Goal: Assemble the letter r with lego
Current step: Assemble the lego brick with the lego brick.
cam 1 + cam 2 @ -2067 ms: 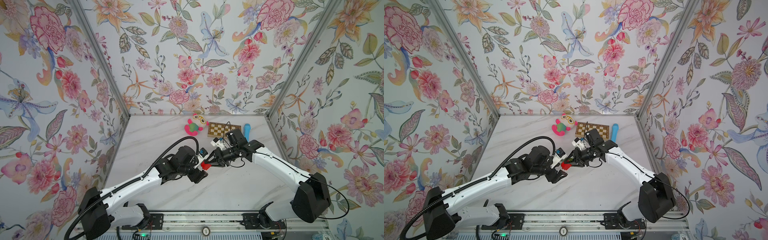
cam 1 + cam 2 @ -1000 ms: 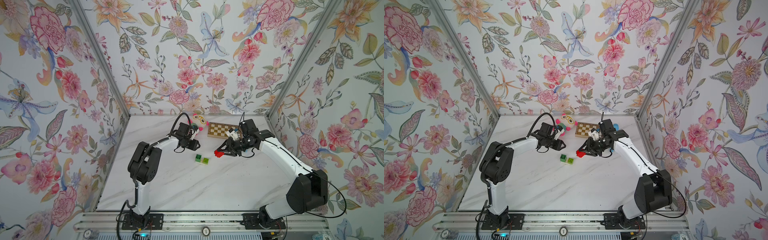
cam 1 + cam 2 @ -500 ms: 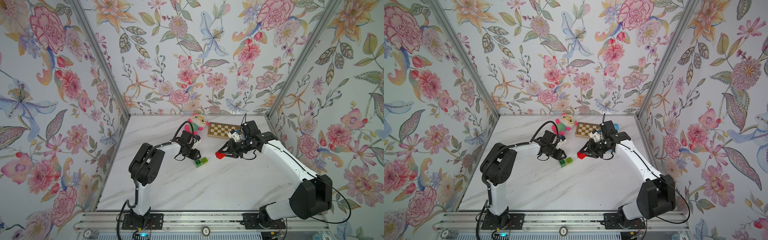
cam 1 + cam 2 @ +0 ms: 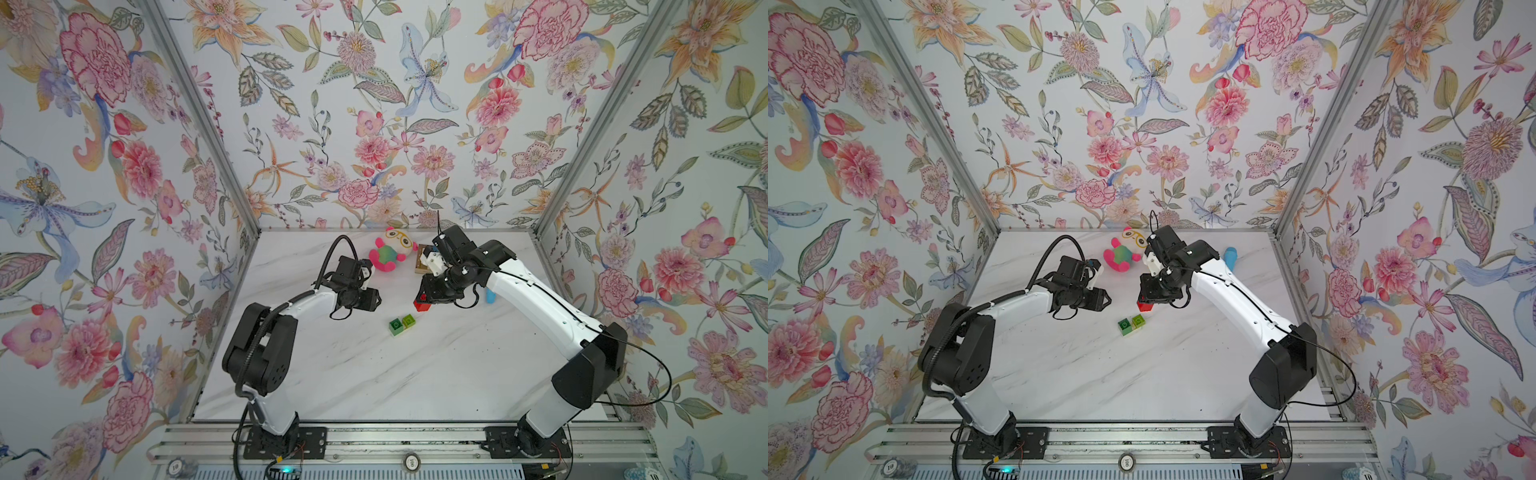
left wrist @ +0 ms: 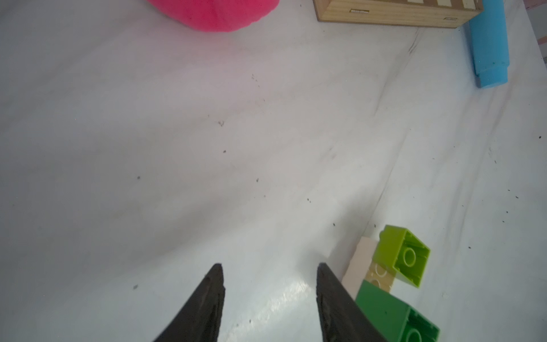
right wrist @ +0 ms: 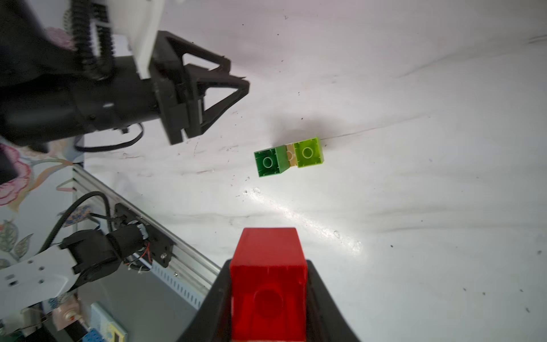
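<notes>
The left gripper (image 4: 376, 297) is held above the surface (image 4: 374, 374), just left of the bricks and apart from them. In the left wrist view its jaws are seen parted narrowly, with nothing between them. A plush toy (image 4: 388, 254) is seen farther back, near the rear wall.

Near the middle of the surface, three joined bricks are found lying together. A green brick (image 4: 395, 324) is set at the left and a lime brick (image 4: 409, 320) at the right. Both are fixed to a cream brick (image 6: 291, 157), of which a strip of studs is shown between them. The hollow undersides of both green ones are turned toward the cameras.

Just right of these and a little farther back, a red brick (image 4: 422, 306) is clamped in the jaws of the right gripper (image 4: 424, 300). It is pointed down toward the surface and is kept apart from the other three. A chessboard (image 5: 396, 13) and a long, rounded blue thing (image 5: 490, 44) are seen at the back right.
</notes>
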